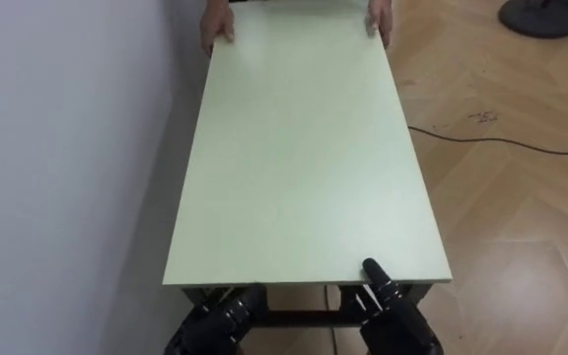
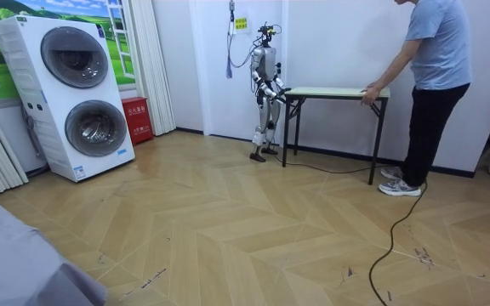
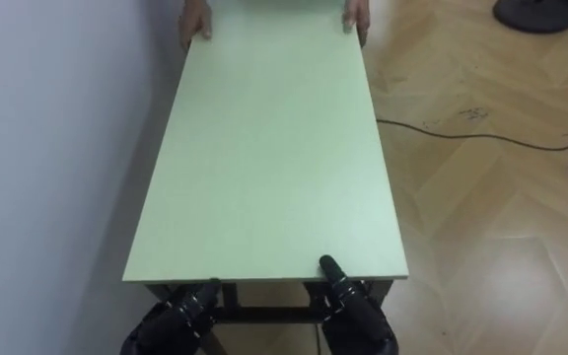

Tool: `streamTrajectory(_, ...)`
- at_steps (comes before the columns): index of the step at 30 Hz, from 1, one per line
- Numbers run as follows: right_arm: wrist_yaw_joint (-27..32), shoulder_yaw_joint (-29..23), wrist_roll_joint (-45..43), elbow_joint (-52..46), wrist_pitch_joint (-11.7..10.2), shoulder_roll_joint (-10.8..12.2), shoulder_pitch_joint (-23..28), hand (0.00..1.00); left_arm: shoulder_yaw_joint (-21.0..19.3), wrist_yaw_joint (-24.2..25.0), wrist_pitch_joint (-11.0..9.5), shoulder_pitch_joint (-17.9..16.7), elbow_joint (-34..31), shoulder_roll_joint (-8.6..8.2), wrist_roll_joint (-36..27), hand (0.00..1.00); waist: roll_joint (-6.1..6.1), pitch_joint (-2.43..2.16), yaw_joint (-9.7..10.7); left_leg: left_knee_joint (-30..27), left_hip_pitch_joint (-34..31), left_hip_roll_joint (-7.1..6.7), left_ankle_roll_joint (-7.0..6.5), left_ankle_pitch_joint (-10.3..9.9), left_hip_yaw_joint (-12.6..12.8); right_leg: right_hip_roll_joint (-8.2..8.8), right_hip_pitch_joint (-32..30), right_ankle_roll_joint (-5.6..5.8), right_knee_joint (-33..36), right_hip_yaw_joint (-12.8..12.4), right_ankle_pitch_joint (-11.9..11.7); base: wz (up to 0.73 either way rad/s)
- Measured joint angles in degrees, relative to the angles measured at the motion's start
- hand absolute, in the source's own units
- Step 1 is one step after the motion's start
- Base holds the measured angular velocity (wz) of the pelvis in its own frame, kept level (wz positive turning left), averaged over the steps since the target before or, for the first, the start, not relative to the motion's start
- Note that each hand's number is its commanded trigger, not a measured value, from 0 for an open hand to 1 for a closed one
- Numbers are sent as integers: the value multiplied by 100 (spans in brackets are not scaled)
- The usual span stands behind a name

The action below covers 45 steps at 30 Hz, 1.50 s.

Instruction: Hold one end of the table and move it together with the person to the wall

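A long table with a pale green top (image 1: 304, 148) and black legs stands lengthwise before me, close to a white wall. I stand at its near end. My right hand (image 1: 390, 306) is open around the near edge, its thumb lying on the top and the rest of it beneath. My left hand (image 1: 223, 316) sits under the same edge, further left. At the far end a person (image 2: 436, 76) stands and holds both far corners, one hand (image 1: 217, 25) by the wall and the other hand (image 1: 380, 20) on the room side. In the room view the table (image 2: 334, 91) rests on the floor.
The white wall (image 1: 57, 148) runs along the table's left side. To the right lies wooden floor with a dark cable (image 1: 501, 138) and a dark round base (image 1: 540, 15). A stacked washer and dryer (image 2: 79, 93) and a red box (image 2: 134, 119) stand further off.
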<state>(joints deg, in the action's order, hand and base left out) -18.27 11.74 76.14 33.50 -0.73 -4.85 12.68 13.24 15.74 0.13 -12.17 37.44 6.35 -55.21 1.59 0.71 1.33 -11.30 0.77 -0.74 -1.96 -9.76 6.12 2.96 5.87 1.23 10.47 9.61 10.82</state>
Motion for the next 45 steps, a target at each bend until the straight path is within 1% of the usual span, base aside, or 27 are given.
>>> streamTrajectory(3, -59, -2, 30, 28, 75, -3, 0, 0, 21, -85, 97, -38, 94, 64, 104, 0, -86, 48, -8, -13, -29, 2, 0, 0, -3, -1, -22, 0, -5, 2, 0, 0)
streamTrajectory(6, -82, -2, 29, 34, 87, -7, 1, 0, 71, -138, 124, -37, 95, 80, 194, 0, -78, 33, -2, -13, -47, 0, -1, -1, 3, 4, -88, -1, 8, 0, -1, -3)
streamTrajectory(11, -241, -7, 56, 124, 92, -7, 9, 0, 71, -157, 126, -31, 95, 78, 198, 0, 7, -6, 1, 7, -35, 2, -1, 0, 27, 5, -66, -1, 7, -9, -1, -1)
streamTrajectory(13, -245, -16, 59, 124, 92, -7, 36, 0, 69, -163, 126, -32, 96, 79, 198, 0, 42, -28, 0, 21, -16, 3, -1, 0, 23, 4, -65, 0, 6, -8, -1, 0)
streamTrajectory(15, -245, -16, 59, 124, 92, -6, 39, 0, 62, -166, 126, -31, 96, 79, 199, 0, 54, -36, 3, 28, -9, 3, 0, 0, 27, 4, -43, 0, 6, -5, 0, 0)
streamTrajectory(23, -344, -15, 55, 199, 93, -9, 72, 0, 83, -191, 122, -53, 200, 90, 248, 0, 3, -8, 29, 47, -5, 2, 0, 0, 39, 4, -24, 0, 4, -2, -1, 0)
streamTrajectory(25, -511, -44, -26, 466, 95, -2, 76, 0, 71, -192, 110, -40, 427, 90, 334, 0, -13, -5, 28, 32, -8, 3, 0, 0, 44, 3, -19, 0, 4, -3, 0, 0)
streamTrajectory(28, -547, -148, -202, 879, 99, -10, 161, 0, -11, -235, 90, -51, 806, 96, 376, 0, -42, 3, 14, 51, -19, 4, 0, -1, 62, 3, -32, 0, 1, 9, 0, 0)
streamTrajectory(30, -561, -212, -429, 1073, 108, -44, 203, 0, -78, -310, 57, -84, 908, 115, 457, 0, -51, 9, 21, 50, -27, 5, 0, -1, 65, 5, -46, 0, 0, 42, 0, 0)
streamTrajectory(33, -596, -329, -649, 1457, 138, -99, 190, 0, -190, -370, -9, -69, 1082, 112, 588, 0, -57, -5, -2, 64, -10, 10, -1, -1, 115, 10, -45, 0, -1, 66, 0, -7)
streamTrajectory(35, -634, -496, -681, 1664, 145, -120, 171, 0, -215, -384, -44, -71, 1237, 110, 575, 0, -50, -12, -4, 66, 0, 9, -1, -1, 139, 14, -44, 0, -5, 49, 0, -8)
streamTrajectory(37, -668, -785, -730, 2019, 145, -151, 154, 0, -382, -382, -47, -73, 1417, 105, 544, 0, -51, -20, 2, 77, 57, 10, -1, -1, 169, 11, -20, 0, -10, -13, 0, -8)
streamTrajectory(39, -729, -980, -765, 2247, 133, -193, 166, 0, -473, -382, -68, -82, 1616, 115, 546, 0, -42, -24, 13, 77, 76, 11, -2, -2, 171, 10, 6, 0, -10, -17, 0, -2)
streamTrajectory(40, -750, -1089, -796, 2471, 132, -221, 145, 0, -536, -382, -76, -106, 1751, 117, 545, 0, -57, -22, 18, 78, 83, 12, -2, -2, 174, 11, 15, 0, -9, -15, 0, 0)
streamTrajectory(41, -749, -1126, -812, 2572, 128, -236, 147, 0, -548, -384, -84, -110, 1808, 120, 545, 0, -46, -31, 21, 76, 83, 12, -2, -2, 175, 11, 15, 0, -9, -15, 0, 0)
streamTrajectory(42, -745, -1157, -858, 2734, 122, -264, 158, 0, -562, -385, -97, -146, 1856, 126, 549, 0, -49, -31, 30, 70, 84, 13, -1, -2, 175, 11, 18, 0, -8, -15, 0, 0)
streamTrajectory(45, -738, -1190, -897, 3033, 125, -255, 193, 0, -581, -404, -100, -269, 2012, 119, 565, 0, -71, -17, 32, 63, 91, 20, -1, -3, 175, 11, 35, 0, -5, -14, 0, 0)
